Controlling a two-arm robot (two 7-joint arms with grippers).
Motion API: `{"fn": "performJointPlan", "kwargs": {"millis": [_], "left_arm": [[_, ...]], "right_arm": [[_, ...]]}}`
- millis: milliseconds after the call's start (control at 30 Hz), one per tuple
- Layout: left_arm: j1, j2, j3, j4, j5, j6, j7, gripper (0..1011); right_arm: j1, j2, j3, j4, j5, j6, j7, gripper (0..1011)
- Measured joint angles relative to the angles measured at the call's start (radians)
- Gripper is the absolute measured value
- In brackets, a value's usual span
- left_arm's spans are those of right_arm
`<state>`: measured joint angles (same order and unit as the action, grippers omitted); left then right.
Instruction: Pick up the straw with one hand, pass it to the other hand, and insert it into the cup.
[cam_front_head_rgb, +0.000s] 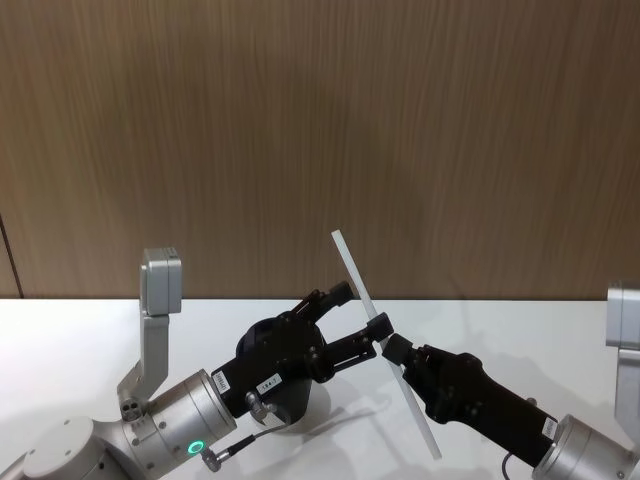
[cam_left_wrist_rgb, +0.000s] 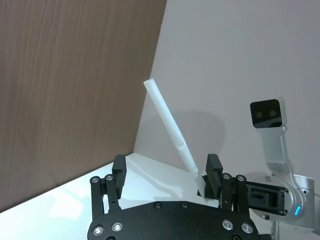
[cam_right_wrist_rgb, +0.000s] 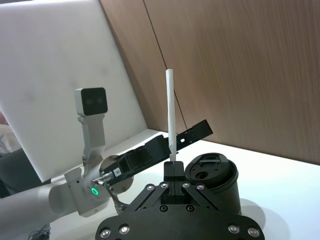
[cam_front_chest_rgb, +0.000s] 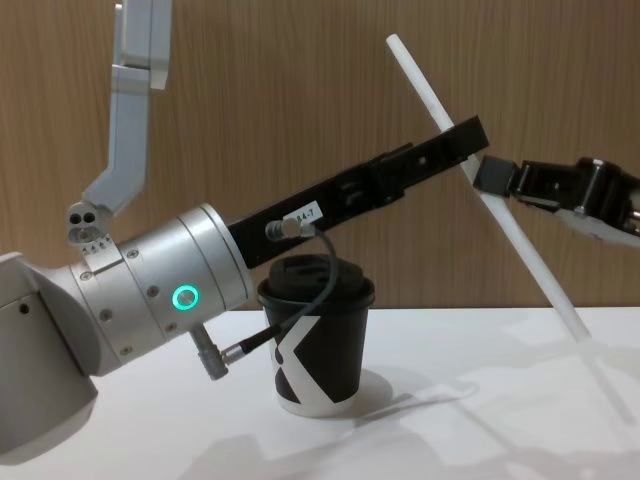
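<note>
The straw (cam_front_head_rgb: 355, 272) is held in the air above the white table (cam_front_chest_rgb: 480, 430), tilted, with its upper end free in front of the wood-panelled wall (cam_front_head_rgb: 300, 120) and its lower end pointing down towards the table on the robot's right. It is clamped near its middle by the right gripper (cam_front_head_rgb: 392, 348), whose fingers (cam_right_wrist_rgb: 172, 171) are seen closed tightly on it in the right wrist view. The left gripper (cam_front_head_rgb: 362, 308) is reached across from the left, and its two fingers (cam_left_wrist_rgb: 120, 171) are spread wide with the straw passing through the gap between them, just above the right gripper's grip. In the left wrist view the straw is seen close beside one finger and well apart from the other; whether that finger is touched cannot be told. Nothing is clasped by the left gripper. The cup (cam_front_chest_rgb: 320, 340) is stood upright on the table with its domed lid on, directly beneath the left arm's black gripper and cable, and is kept well apart from the straw, to the left of its lower end in the chest view.
</note>
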<state>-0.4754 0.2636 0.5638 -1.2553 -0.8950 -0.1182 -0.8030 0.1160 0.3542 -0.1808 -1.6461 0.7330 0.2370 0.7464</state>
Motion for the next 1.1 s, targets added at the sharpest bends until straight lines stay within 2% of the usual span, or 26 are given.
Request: {"fn": "performJointPlan", "kwargs": {"millis": [967,1100], "left_arm": [[-0.009,-0.013,-0.003,-0.011,-0.029,-0.019,-0.032,1002],[-0.010,-0.014,0.000,-0.016,-0.033,-0.020,-0.034,942]], "right_arm": [[0.017,0.018,-0.026,0.041,-0.004,-0.034,-0.006,0],[0.017,0.022,-0.029,0.042,-0.002,-0.035,-0.011,0]]}}
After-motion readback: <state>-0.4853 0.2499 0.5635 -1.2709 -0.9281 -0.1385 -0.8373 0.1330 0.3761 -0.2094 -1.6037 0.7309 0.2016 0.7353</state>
